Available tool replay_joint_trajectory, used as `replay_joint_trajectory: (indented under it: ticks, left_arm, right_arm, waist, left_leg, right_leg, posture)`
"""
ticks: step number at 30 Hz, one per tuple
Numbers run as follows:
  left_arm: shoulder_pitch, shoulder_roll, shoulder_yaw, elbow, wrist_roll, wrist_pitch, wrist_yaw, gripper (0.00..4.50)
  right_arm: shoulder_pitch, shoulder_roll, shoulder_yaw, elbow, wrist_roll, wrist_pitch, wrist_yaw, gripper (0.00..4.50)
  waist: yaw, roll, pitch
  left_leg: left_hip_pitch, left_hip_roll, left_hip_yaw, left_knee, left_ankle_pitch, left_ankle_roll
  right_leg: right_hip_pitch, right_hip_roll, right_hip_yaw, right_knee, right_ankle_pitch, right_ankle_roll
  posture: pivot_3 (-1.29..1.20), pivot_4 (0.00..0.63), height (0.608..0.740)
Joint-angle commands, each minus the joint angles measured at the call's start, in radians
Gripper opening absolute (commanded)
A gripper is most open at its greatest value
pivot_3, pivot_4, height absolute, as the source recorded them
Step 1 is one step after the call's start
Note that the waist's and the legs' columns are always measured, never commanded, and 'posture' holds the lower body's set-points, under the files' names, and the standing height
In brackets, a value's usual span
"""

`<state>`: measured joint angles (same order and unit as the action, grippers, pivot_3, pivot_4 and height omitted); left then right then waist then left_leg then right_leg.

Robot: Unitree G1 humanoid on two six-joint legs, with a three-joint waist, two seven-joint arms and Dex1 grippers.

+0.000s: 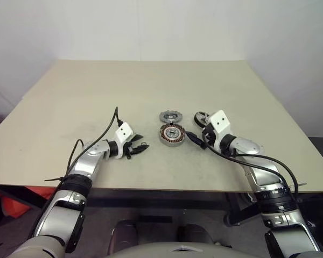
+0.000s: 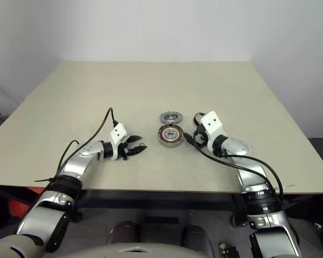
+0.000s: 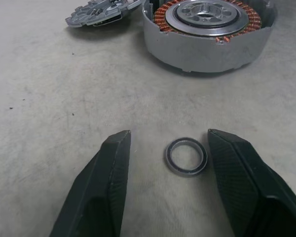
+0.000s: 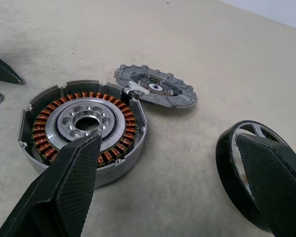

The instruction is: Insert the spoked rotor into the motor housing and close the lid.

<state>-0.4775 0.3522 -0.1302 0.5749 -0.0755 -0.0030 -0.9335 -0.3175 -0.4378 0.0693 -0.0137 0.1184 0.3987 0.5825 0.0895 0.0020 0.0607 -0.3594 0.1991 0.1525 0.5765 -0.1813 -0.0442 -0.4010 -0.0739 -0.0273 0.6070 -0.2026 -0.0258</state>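
The motor housing [image 1: 171, 134], a grey cup with copper windings, sits mid-table with the notched grey lid [image 1: 170, 116] lying flat just behind it. The spoked rotor [image 4: 234, 148], dark-rimmed, lies to the housing's right, partly hidden behind one finger of my right gripper [image 1: 198, 130]. That gripper is open wide, hovering beside the housing, and holds nothing. To the housing's left, my left gripper [image 3: 168, 133] is low over the table. Its fingers [image 3: 113, 168] stand apart on either side of a small metal ring [image 3: 187, 156], which lies on the table.
The beige table [image 1: 151, 86] stretches wide behind and to both sides of the parts. Its front edge runs just below my arms. Cables trail from both wrists.
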Motion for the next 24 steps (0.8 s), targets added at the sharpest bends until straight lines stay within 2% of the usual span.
replay_joint_trajectory:
  ticks: [1, 4, 7, 10, 16, 19, 24]
  left_arm:
    - [0.041, 0.049, 0.008, -0.006, 0.013, 0.016, -0.001, 2.55]
    - [0.057, 0.068, 0.014, -0.015, 0.005, 0.022, -0.001, 2.55]
    - [0.063, 0.083, 0.023, -0.009, -0.003, 0.023, 0.008, 2.0]
    - [0.057, 0.085, 0.022, -0.011, -0.006, 0.031, 0.013, 1.1]
    - [0.04, 0.077, 0.029, -0.007, -0.027, 0.038, 0.014, 1.1]
    - [0.03, 0.074, 0.038, -0.009, -0.046, 0.048, 0.006, 0.73]
    - [-0.002, 0.057, 0.076, -0.064, -0.141, 0.136, -0.046, 0.73]
  right_arm:
    - [-0.026, -0.002, -0.019, -0.013, 0.001, -0.02, -0.007, 4.5]
    - [-0.024, -0.002, -0.019, -0.014, 0.002, -0.019, -0.008, 4.5]
    - [-0.023, -0.001, -0.02, -0.014, 0.001, -0.019, -0.011, 4.5]
    - [-0.026, 0.001, -0.02, -0.012, 0.002, -0.02, -0.013, 4.5]
    - [-0.033, 0.006, -0.016, -0.005, 0.0, -0.026, -0.023, 4.5]
    - [-0.029, 0.005, -0.019, -0.008, 0.001, -0.027, -0.025, 4.5]
    - [0.004, -0.008, -0.026, -0.042, 0.007, -0.016, -0.019, 4.5]
  waist:
    - [-0.002, 0.0, 0.0]
    - [-0.01, 0.0, 0.0]
    - [-0.018, 0.0, 0.0]
    - [-0.02, 0.0, 0.0]
    - [-0.022, 0.0, 0.0]
    - [-0.021, 0.0, 0.0]
    - [-0.018, 0.0, 0.0]
  left_leg:
    - [0.0, 0.0, 0.0, 0.0, 0.0, 0.0]
    - [0.001, 0.0, 0.0, -0.001, 0.0, 0.0]
    - [0.001, 0.0, 0.001, -0.001, 0.0, 0.0]
    - [0.004, 0.001, 0.001, -0.002, 0.0, 0.0]
    - [0.01, 0.0, 0.0, -0.004, 0.001, -0.001]
    - [0.01, 0.0, 0.0, -0.004, 0.001, -0.002]
    - [0.009, 0.0, 0.001, -0.004, 0.001, -0.002]
  right_leg:
    - [0.0, 0.0, 0.0, 0.0, 0.0, 0.0]
    - [0.0, 0.0, 0.0, 0.0, 0.0, -0.002]
    - [0.0, 0.0, 0.0, 0.0, 0.001, -0.003]
    - [0.001, 0.0, 0.0, 0.0, -0.001, -0.001]
    - [0.003, 0.0, 0.0, 0.0, -0.001, 0.0]
    - [0.002, 0.0, 0.0, 0.0, -0.001, 0.0]
    - [0.002, 0.0, 0.0, 0.0, -0.001, 0.0]
  posture:
    - [0.0, 0.0, 0.74]
    - [0.0, 0.0, 0.74]
    - [0.0, 0.0, 0.74]
    - [0.0, 0.0, 0.74]
    - [0.0, 0.0, 0.74]
    - [0.0, 0.0, 0.74]
    - [0.0, 0.0, 0.74]
